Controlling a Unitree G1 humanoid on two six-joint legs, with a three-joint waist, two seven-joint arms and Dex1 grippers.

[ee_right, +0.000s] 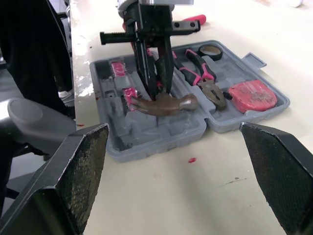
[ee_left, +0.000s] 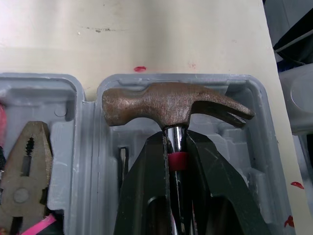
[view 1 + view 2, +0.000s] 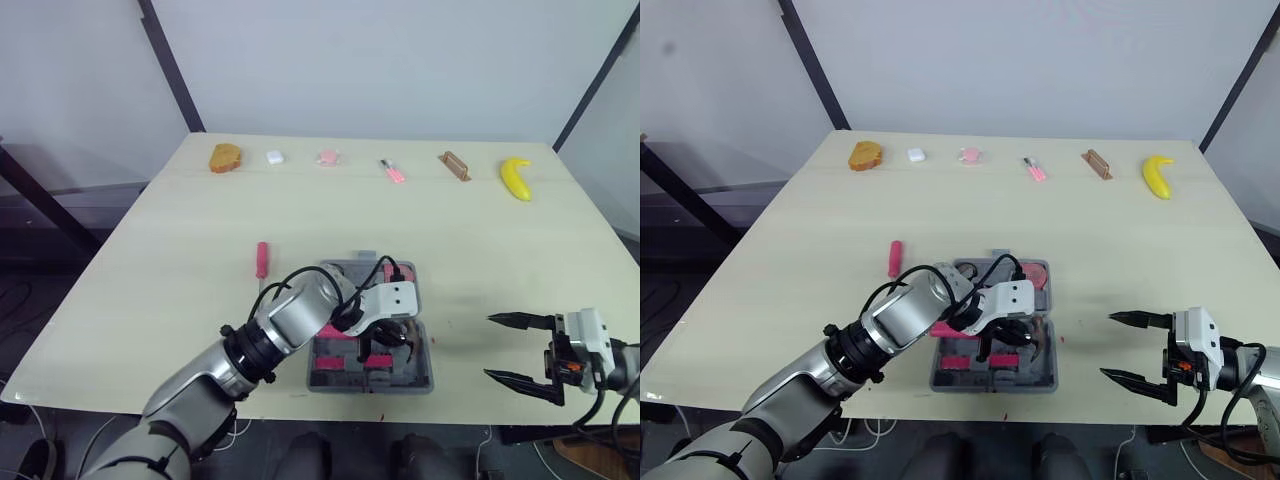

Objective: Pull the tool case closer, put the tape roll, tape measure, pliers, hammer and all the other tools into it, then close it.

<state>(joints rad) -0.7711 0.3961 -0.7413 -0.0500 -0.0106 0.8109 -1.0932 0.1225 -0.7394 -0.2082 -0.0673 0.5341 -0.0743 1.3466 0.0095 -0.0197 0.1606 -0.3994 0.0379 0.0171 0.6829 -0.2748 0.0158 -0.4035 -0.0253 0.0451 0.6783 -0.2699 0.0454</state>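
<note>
Tool case [image 3: 422, 372] lies open under the left gripper [image 3: 385, 335]; the right gripper [image 3: 492, 347] is spread, empty, well apart. Red screwdriver [image 3: 262, 258] lies outside the case. Left wrist: fingers [image 2: 142, 196] clamp the hammer [image 2: 168, 103] neck, head just past the tips, over the case. Right wrist: pliers [image 1: 205, 78], tape measure [image 1: 252, 95] and tape roll [image 1: 211, 50] are seated. Step looks like seating the hammer; next calls for letting go, then fetching the screwdriver.

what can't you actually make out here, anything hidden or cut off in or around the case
Hammer handle: left wrist view, hidden between the left tool's fingers.
Pliers handles: left wrist view, cut off by the picture's edge.
Tool case middle slots: eye views, covered by the left tool.
Small white item on the far side: eye views, too small to identify.
</note>
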